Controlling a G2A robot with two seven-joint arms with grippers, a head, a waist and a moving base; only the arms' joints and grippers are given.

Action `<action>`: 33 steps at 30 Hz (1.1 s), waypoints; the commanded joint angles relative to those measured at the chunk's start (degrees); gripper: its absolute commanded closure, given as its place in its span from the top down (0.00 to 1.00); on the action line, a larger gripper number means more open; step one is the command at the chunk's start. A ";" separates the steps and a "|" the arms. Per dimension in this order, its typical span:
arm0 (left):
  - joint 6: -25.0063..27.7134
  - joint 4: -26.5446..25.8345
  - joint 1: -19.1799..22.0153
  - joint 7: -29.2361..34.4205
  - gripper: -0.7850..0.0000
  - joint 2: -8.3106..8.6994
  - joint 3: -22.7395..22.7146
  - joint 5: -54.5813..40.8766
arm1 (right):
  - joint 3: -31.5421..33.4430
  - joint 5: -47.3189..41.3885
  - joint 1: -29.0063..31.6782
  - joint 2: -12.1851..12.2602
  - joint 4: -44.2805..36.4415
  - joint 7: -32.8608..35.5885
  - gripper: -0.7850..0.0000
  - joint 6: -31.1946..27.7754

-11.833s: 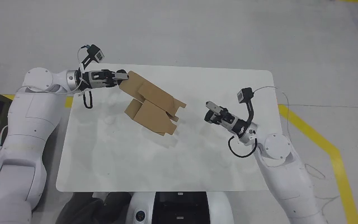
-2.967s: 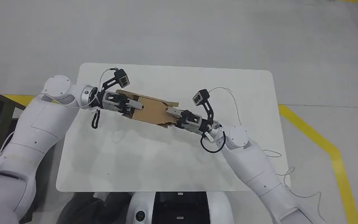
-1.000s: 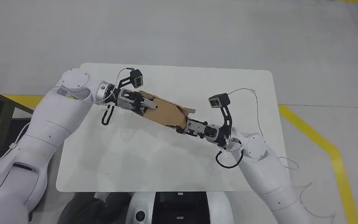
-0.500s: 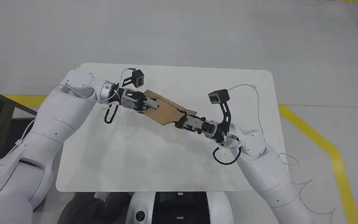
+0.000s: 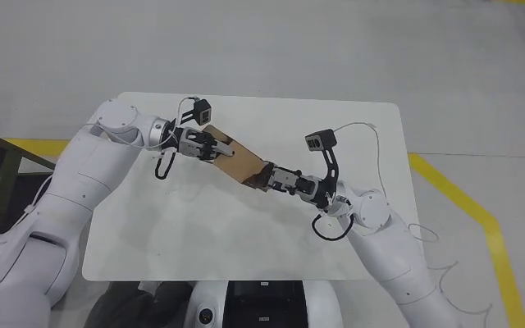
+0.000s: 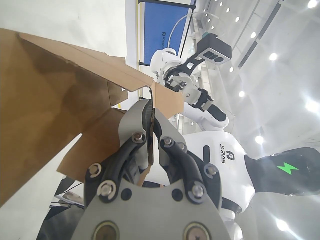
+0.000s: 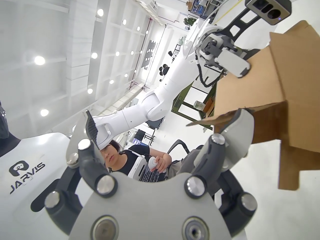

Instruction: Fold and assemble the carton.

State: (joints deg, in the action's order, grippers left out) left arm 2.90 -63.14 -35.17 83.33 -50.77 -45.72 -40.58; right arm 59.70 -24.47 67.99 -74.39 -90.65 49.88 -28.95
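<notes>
Now the carton (image 5: 239,162) looks narrower than before in the left gripper (image 6: 152,116).

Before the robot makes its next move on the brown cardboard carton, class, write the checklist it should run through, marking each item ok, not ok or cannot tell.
1. Left tool shut on a flap of the brown cardboard carton: ok.
2. Right tool gripping the carton: not ok; its jaws stand wide apart, one finger against a flap edge, the other free.
3. The two tools at opposite ends of the carton: ok.
4. Carton lifted off the white table: cannot tell.
5. Carton flaps folded shut: not ok; they stand loose.
</notes>
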 commanded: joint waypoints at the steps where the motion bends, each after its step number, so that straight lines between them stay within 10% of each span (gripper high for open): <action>1: 0.10 -0.32 -0.21 -0.90 0.00 -0.05 -0.17 0.73 | -0.33 -0.14 -0.34 -0.08 -0.13 -0.20 1.00 0.17; 33: -2.23 0.61 -2.75 4.04 0.00 0.19 -7.22 -3.51 | -0.57 2.27 0.56 -0.23 0.81 -4.23 1.00 -1.60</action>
State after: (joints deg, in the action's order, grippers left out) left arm 0.69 -62.60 -37.92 87.25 -50.55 -52.87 -44.06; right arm 59.28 -22.04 68.60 -74.59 -90.07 45.54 -30.54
